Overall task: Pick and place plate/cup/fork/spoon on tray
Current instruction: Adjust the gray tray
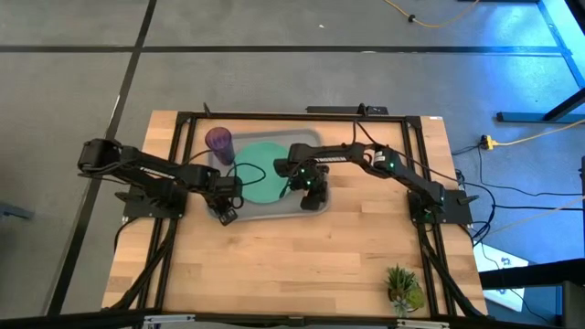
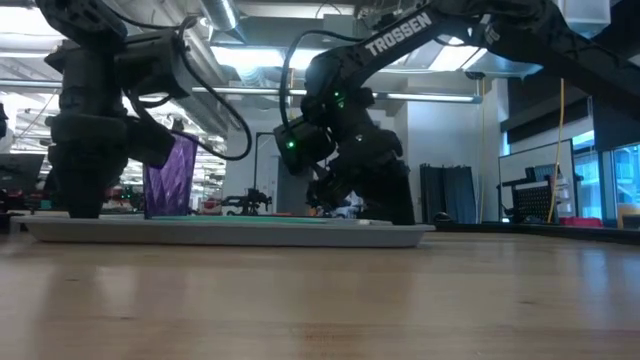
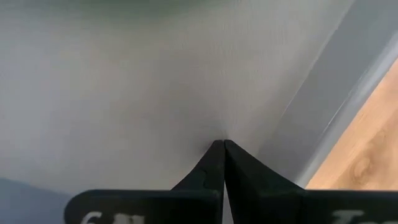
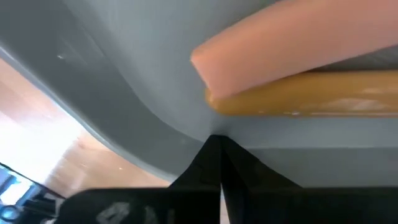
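The tray (image 1: 274,212) is a flat grey rectangle with rounded corners and a low raised rim; it lies on the desk (image 1: 292,265) toward the far edge. Its floor reads as smooth matte grey in both wrist views.

The plate (image 1: 260,169) is a plain round teal-green disc lying flat inside the tray, near its middle. The cup (image 1: 219,143) is a translucent purple tumbler with a round rim, standing upright in the tray's far left corner, beside the plate.

In the right wrist view an orange handle (image 4: 311,93) with a smooth, rounded end lies on the tray floor close to the rim's curved inner wall. Whether it belongs to the fork or the spoon cannot be told.

The left end effector (image 1: 226,216) is lowered over the tray's near left corner. Its two dark tapered fingers (image 3: 211,168) are pressed together with nothing between them.

The right end effector (image 1: 313,196) is over the tray's right part, just beside the plate. Its dark fingers (image 4: 211,162) meet at a point, grip nothing, and sit just short of the orange handle.

The desk is pale wood block with visible grain. A small green potted plant (image 1: 402,285) stands near its front right corner.
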Tool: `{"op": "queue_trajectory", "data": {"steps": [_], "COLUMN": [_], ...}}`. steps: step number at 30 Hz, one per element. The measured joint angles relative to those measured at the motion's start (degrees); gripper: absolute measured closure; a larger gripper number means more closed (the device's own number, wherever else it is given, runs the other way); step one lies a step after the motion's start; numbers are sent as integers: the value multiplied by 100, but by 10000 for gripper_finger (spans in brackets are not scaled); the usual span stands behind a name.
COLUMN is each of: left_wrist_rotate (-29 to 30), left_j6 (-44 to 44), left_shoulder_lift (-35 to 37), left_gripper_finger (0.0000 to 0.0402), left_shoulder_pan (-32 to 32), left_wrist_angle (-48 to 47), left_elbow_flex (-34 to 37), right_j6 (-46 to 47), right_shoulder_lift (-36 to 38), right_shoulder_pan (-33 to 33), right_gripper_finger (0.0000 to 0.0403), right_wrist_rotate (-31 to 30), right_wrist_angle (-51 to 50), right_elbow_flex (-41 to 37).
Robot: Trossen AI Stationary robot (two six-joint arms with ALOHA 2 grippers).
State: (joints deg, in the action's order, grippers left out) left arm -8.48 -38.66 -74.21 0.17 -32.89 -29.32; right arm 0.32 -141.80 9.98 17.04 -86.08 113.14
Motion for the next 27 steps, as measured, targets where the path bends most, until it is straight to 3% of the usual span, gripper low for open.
{"op": "queue_trajectory", "data": {"steps": [14, 19, 27], "left_wrist_rotate": [500, 1034, 1273], "left_j6": [394, 716, 885], "left_shoulder_lift": [88, 87, 93], "left_gripper_finger": [401, 401, 401], "left_shoulder_pan": [-5, -3, -29], "left_wrist_angle": [-352, -1087, -1743], "left_elbow_flex": [-704, -1154, -1609], "right_j6": [119, 378, 399], "right_shoulder_lift": [720, 1062, 1738], "right_shoulder_pan": [-81, -81, -146], "right_gripper_finger": [402, 402, 402], "right_wrist_rotate": [-500, -536, -935], "right_wrist_angle": [733, 739, 854], "right_elbow_flex": [-9, 0, 0]}}
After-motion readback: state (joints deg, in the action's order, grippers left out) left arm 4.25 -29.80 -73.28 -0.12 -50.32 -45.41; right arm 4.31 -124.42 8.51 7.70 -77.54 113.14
